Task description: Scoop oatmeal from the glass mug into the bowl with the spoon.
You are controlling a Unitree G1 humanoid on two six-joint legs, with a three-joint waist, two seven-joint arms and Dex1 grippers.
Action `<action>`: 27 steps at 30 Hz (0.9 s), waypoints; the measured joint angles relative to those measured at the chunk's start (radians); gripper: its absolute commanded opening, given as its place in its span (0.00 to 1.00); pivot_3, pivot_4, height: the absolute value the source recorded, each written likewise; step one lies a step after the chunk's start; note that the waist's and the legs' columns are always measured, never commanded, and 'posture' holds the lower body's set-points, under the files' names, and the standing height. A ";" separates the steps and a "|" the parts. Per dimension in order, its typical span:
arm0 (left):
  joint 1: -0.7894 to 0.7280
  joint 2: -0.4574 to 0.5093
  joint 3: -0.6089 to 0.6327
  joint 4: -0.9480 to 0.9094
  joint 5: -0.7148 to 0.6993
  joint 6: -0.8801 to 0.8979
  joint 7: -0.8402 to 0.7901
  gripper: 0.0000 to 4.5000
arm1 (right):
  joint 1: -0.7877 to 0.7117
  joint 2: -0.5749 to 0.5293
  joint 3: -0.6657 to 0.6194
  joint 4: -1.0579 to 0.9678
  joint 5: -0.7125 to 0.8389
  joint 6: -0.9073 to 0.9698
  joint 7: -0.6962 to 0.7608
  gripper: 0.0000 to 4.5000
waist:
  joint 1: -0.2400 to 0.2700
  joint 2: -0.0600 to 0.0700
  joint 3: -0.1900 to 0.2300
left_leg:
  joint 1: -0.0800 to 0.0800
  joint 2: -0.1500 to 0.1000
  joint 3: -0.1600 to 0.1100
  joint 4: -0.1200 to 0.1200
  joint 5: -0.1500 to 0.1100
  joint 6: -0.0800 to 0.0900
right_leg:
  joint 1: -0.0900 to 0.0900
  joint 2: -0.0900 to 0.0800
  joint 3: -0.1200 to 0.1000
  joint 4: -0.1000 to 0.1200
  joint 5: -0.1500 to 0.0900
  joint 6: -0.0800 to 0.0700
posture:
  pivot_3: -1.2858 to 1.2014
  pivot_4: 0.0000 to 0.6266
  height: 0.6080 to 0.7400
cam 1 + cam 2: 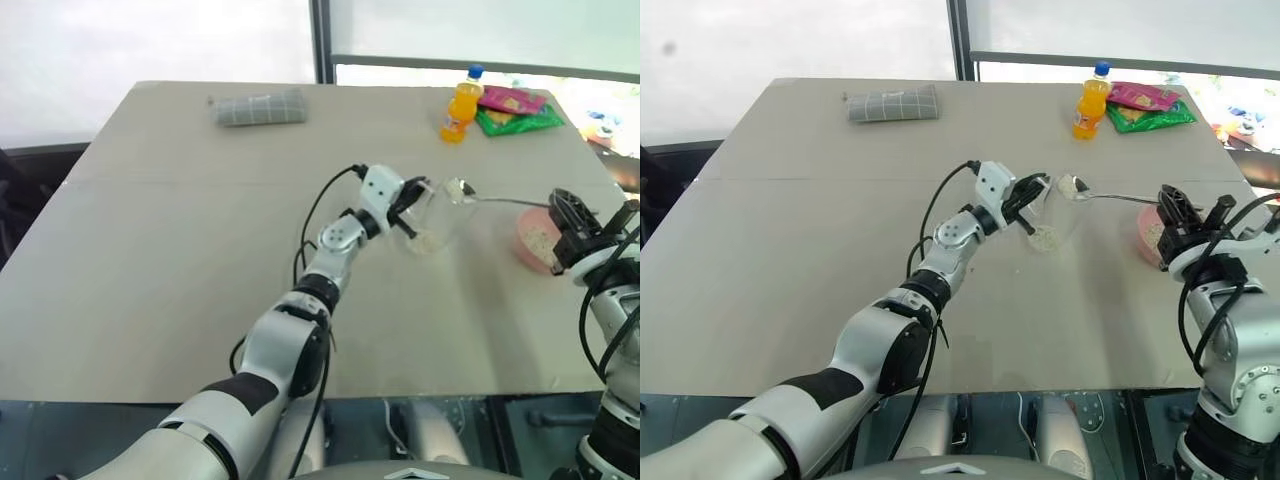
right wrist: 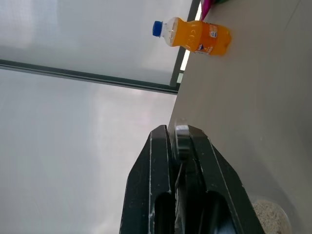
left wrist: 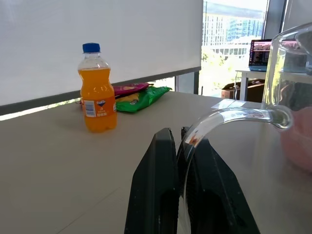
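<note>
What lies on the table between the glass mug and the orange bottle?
Nothing: in the head views, bare table separates the glass mug from the orange bottle.

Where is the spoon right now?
The spoon is in the air on the table's right side, held by its handle in the right gripper. Its tip, carrying some oatmeal, sits just above the glass mug, with the pink bowl beneath the handle.
</note>
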 measured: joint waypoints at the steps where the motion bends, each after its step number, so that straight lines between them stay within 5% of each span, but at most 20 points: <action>1: 0.000 0.000 0.002 0.000 0.000 0.000 0.000 0.01 | 0.009 0.000 0.000 0.001 0.000 0.000 0.018 0.00 | 0.001 0.000 0.000 | 0.000 0.000 0.000 0.000 0.000 0.000 | 0.000 0.000 0.000 0.000 0.000 0.000 | 0.52 0.24 1.00; 27: -0.001 0.005 0.007 0.010 0.001 0.000 -0.001 0.01 | -0.030 -0.027 -0.025 0.025 -0.001 -0.041 0.020 0.00 | -0.001 0.000 0.000 | 0.001 0.000 0.000 0.000 0.000 0.000 | 0.000 0.000 0.000 0.002 0.000 0.000 | 0.52 0.24 1.00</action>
